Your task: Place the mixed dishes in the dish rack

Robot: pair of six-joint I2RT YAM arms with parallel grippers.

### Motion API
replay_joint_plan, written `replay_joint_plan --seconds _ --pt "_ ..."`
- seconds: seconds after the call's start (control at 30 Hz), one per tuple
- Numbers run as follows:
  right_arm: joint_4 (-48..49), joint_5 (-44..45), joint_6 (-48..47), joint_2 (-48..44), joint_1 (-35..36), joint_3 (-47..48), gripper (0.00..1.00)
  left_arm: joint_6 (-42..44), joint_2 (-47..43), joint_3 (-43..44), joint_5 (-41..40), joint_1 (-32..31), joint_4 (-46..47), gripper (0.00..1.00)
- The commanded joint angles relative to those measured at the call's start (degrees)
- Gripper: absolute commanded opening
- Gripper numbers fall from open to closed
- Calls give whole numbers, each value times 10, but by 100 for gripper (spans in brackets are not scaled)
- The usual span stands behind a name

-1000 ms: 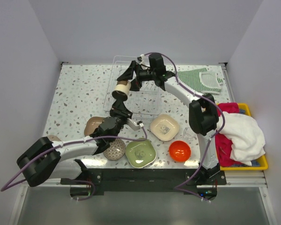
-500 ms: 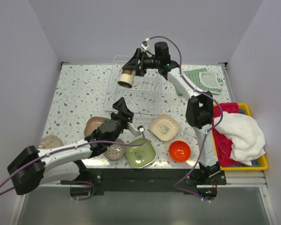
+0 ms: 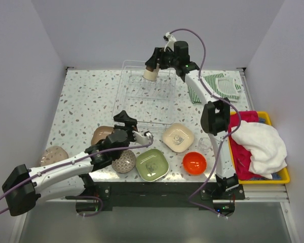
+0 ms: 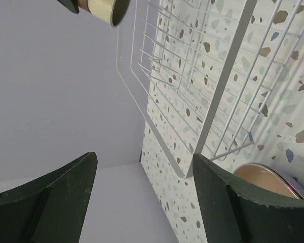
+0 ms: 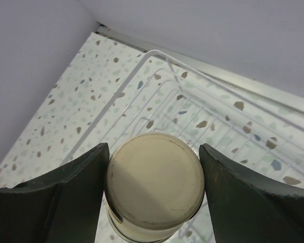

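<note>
Dishes, namely a green plate (image 3: 152, 164), a grey patterned bowl (image 3: 124, 161) and an orange-red bowl (image 3: 194, 162), sit along the desk's (image 3: 86, 96) near edge, the left hand (image 3: 126, 119) hangs open and empty before the dish rack (image 3: 144, 101), and over its far edge the right hand (image 5: 153, 149) clamps 1 cream cup (image 3: 150, 75).

The right gripper (image 3: 152, 67) clamps a small cup (image 3: 150, 76) above the far edge of the dish rack (image 3: 134, 104). The left gripper (image 3: 123, 118) hovers at the rack's near left corner. On the near side of the rack lie a brown plate (image 3: 98, 135), grey patterned bowl (image 3: 124, 162), green plate (image 3: 152, 165), cream plate (image 3: 178, 137) and orange-red bowl (image 3: 194, 163).
</note>
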Motion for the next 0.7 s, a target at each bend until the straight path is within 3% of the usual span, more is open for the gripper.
replay_joint_plan --seconds 0.0,0.17,0.67 --pt "113 96 -92 -32 5 -20 28 -57 -7 14 -33 0 -37 81" --pt "207 133 -129 -18 9 -51 28 -84 9 24 -30 1 -46 81" --pt "248 155 -207 38 12 -47 27 -117 18 12 -24 3 -64 82"
